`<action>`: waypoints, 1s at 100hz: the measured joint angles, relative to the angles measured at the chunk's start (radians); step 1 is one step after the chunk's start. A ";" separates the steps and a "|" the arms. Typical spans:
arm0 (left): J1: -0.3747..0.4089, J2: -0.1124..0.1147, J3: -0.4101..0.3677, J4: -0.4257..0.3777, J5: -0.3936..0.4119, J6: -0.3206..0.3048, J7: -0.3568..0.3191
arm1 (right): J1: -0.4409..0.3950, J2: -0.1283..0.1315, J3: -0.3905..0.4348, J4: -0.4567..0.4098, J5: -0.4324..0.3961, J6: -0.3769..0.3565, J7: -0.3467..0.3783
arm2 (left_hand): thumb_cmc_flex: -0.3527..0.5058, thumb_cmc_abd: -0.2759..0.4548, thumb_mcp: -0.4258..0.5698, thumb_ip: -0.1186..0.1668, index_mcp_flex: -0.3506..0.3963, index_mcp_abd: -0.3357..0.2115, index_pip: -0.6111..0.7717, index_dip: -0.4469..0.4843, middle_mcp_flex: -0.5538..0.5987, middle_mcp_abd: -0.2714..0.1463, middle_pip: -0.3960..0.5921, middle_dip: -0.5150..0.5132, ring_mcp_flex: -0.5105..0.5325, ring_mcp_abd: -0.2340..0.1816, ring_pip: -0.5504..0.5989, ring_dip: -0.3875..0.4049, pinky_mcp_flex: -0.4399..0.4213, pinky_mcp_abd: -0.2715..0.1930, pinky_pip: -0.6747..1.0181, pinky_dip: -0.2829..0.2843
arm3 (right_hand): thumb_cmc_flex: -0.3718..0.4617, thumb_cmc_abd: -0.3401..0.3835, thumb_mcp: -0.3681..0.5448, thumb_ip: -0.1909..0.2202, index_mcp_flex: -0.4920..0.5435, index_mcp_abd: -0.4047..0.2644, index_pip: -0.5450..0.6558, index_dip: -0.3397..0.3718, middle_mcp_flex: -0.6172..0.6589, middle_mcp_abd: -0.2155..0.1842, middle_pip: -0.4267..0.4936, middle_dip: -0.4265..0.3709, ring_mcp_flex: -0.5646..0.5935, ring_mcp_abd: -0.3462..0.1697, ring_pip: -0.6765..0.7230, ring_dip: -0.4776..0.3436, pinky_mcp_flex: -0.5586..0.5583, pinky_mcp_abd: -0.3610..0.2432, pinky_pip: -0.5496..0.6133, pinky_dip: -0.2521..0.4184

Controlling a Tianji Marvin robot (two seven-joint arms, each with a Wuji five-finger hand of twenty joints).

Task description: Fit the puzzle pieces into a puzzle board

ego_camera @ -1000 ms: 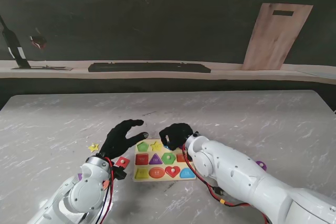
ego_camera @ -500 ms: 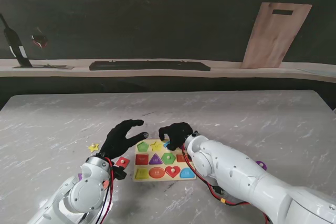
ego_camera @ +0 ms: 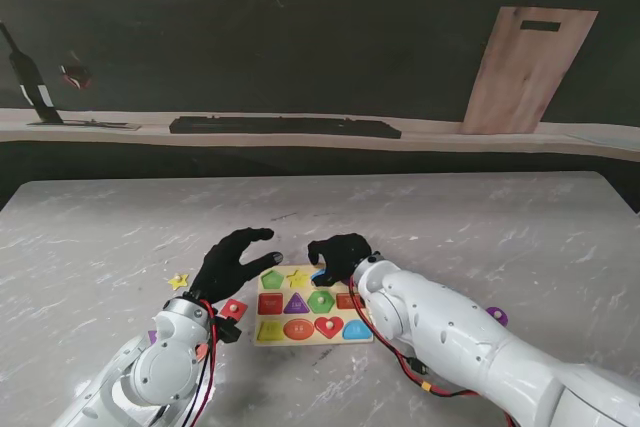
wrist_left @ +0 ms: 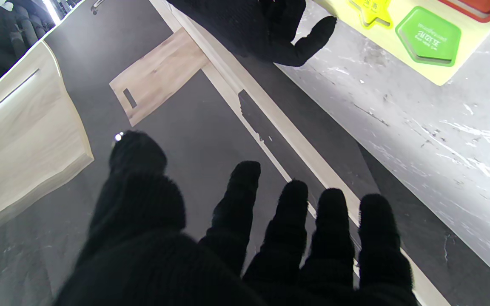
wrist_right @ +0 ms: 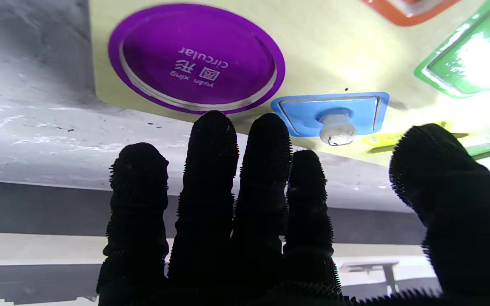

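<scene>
1. Puzzle board (ego_camera: 312, 317) lies on the marble table (ego_camera: 450, 217).
2. Right hand (ego_camera: 340, 255) hovers over the board's far edge, fingers apart, empty, by the blue diamond piece (wrist_right: 330, 112).
3. Left hand (ego_camera: 236, 259) spread, empty, just left of the board.

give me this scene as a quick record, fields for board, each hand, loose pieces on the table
board: puzzle board, flat on the table, between the arms
left hand: left hand open, holds nothing, beside the board's left edge
right hand: right hand open over the board's far edge, near the blue piece
loose pieces: yellow star and red piece, left of the board
</scene>
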 measured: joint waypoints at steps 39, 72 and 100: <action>-0.001 0.000 0.001 0.001 0.000 0.000 -0.001 | -0.062 0.036 0.105 -0.092 -0.035 0.056 0.008 | 0.000 0.000 0.000 0.000 0.000 0.000 0.000 0.000 0.000 0.000 0.000 0.000 0.000 0.000 0.000 0.000 0.000 0.000 0.000 0.000 | -0.036 0.109 -0.123 0.017 -0.084 0.030 -0.027 -0.011 -0.167 0.054 0.009 0.018 -0.025 0.011 0.026 0.009 -0.024 0.001 0.006 0.005; -0.001 0.000 0.001 0.001 0.000 0.002 -0.004 | -0.255 0.138 0.424 -0.398 -0.197 0.002 0.119 | 0.000 0.000 0.000 0.000 0.000 0.000 0.000 0.000 0.000 0.000 0.000 0.000 0.000 0.000 0.000 0.000 0.000 0.000 0.000 0.000 | -0.036 0.154 -0.159 0.030 -0.059 -0.001 0.046 0.076 -0.282 0.081 0.051 0.041 -0.088 0.011 0.028 0.015 -0.071 0.015 0.006 0.012; -0.003 0.000 0.002 0.001 -0.002 0.004 -0.007 | -0.475 0.195 0.728 -0.621 -0.335 -0.102 0.287 | 0.000 0.001 0.000 0.000 0.000 0.000 0.000 0.000 0.000 0.000 0.000 0.000 0.000 0.000 0.000 0.000 0.000 0.000 0.000 0.000 | -0.014 0.110 -0.073 0.030 0.104 -0.065 0.136 0.224 -0.279 0.081 0.175 0.130 -0.086 0.034 0.052 0.054 -0.096 0.053 -0.018 0.011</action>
